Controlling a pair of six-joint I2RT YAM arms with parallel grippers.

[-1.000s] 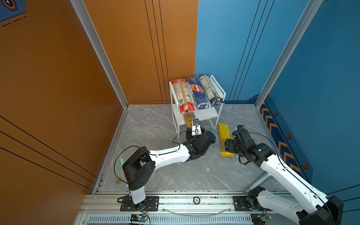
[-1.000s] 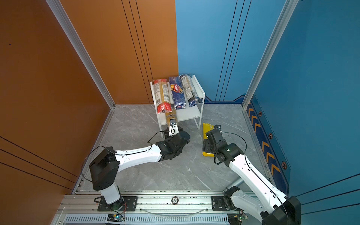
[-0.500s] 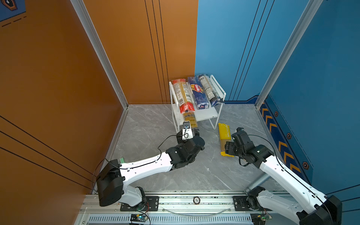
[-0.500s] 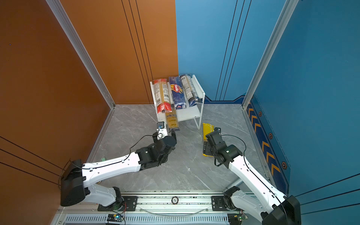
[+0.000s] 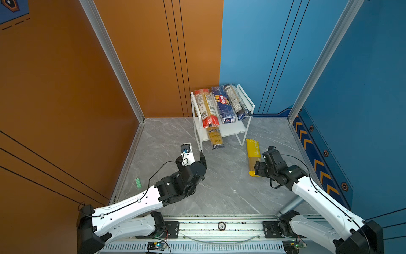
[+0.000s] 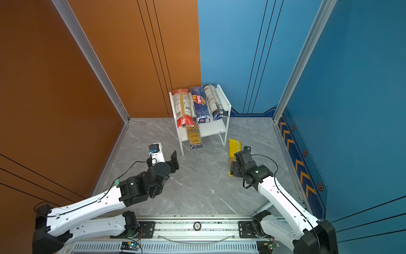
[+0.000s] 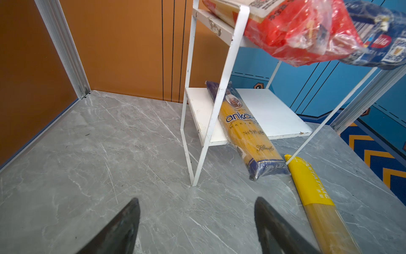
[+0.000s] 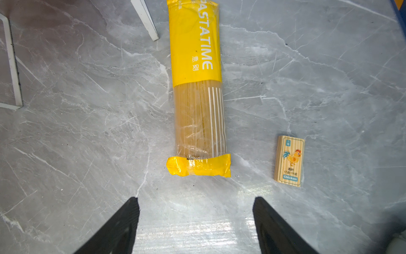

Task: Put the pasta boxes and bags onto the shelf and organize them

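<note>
Shelf (image 5: 232, 130) at 12 o'clock of floor (image 5: 219, 182). Top board: red-ended pack (image 5: 206, 105), Barilla pack (image 5: 223, 105), clear dark-labelled pack (image 5: 236, 103) side by side, near ends overhanging front edge. Lower board: blue-yellow pack (image 5: 215, 137) along 9 o'clock side, near end jutting past edge; rest of board bare. On floor, 5 o'clock of shelf: yellow pack (image 5: 252, 149). Behind its crimped end: right gripper (image 8: 194, 198), jaws wide, empty. Near that end, apart: wooden chicken block (image 8: 289, 161). At 7 o'clock of shelf, over bare floor: left gripper (image 7: 196, 199), wide, empty.
</note>
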